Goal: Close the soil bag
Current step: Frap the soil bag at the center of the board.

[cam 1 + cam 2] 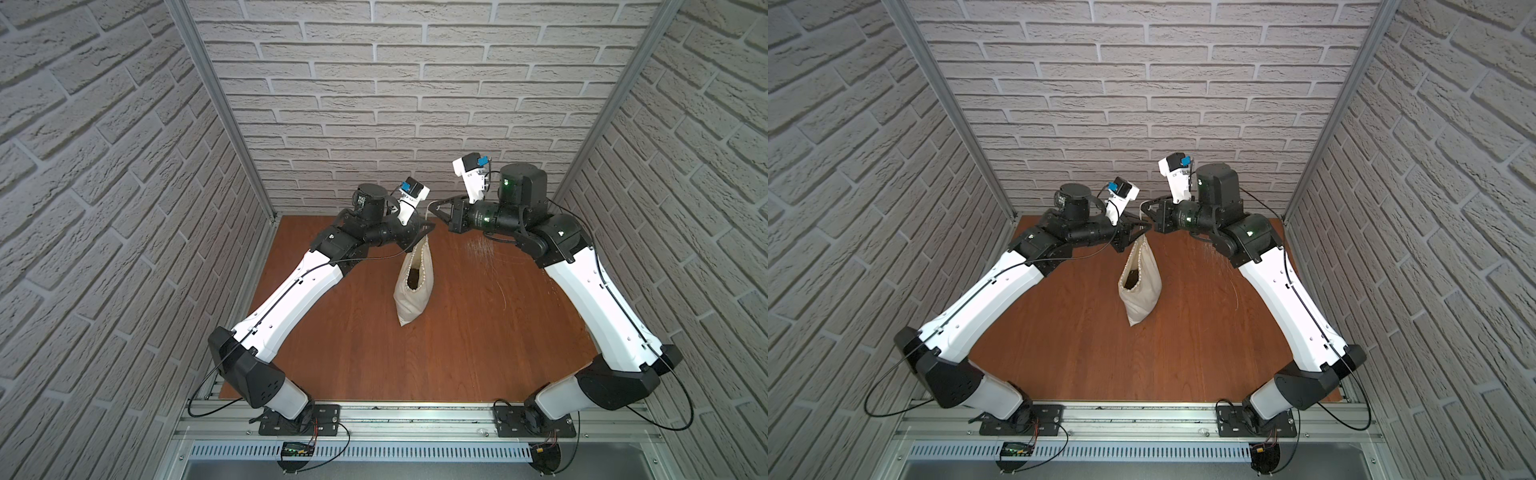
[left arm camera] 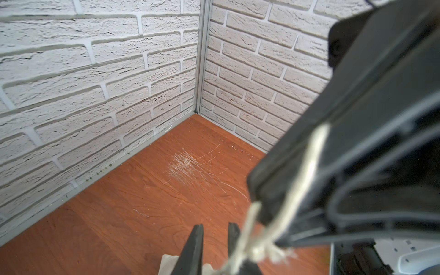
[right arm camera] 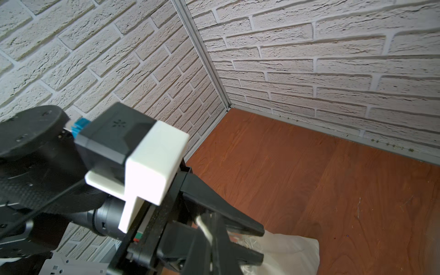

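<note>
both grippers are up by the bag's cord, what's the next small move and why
Probably pull the two grippers apart. The soil bag hangs with its mouth gaping, dark soil showing. The right gripper pinches the cord, and the left gripper has nearly shut beside it, so spreading them should cinch the hem.

Two arms [image 1: 291, 291], white shells, black joints, thin black cables along the links. Behind each black claw, white-and-black wrist camera [image 1: 471, 170] with blue connector.

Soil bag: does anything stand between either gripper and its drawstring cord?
Nothing visible does. The cream cloth soil bag hangs by its thin white cord, pinched in the right gripper; the left gripper sits right beside that cord.
</note>
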### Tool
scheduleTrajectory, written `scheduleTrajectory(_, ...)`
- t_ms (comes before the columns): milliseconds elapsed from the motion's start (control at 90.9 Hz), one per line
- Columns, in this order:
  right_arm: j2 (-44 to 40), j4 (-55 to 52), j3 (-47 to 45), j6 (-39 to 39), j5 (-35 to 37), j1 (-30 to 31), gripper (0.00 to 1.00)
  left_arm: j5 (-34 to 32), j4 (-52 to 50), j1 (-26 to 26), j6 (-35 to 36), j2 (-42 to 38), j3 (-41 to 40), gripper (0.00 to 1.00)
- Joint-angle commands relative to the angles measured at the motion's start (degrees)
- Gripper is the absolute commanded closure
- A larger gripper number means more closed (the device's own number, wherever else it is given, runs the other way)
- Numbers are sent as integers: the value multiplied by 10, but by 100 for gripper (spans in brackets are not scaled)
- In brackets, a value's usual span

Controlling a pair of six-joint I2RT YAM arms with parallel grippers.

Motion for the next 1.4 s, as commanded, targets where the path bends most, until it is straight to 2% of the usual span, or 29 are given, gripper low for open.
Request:
scheduleTrajectory(0,-36,89,22,-5,1,5,97,3,2,-3,0,7,16,91)
scheduleTrajectory(77,-36,90,22,-5,2,5,97,9,1,-3,4,9,16,100)
scheduleTrajectory(517,-35,101,22,1,6,7,97,1,-24,1,17,28,29,100)
scheduleTrajectory(1012,-40,108,23,1,20,7,97,-12,-43,4,14,55,22,93)
scheduleTrajectory(1232,-38,114,21,-2,24,7,97,3,-22,19,-14,52,-2,86)
scheduleTrajectory(1386,-37,120,19,0,22,7,97,18,-13,29,-25,51,-12,86)
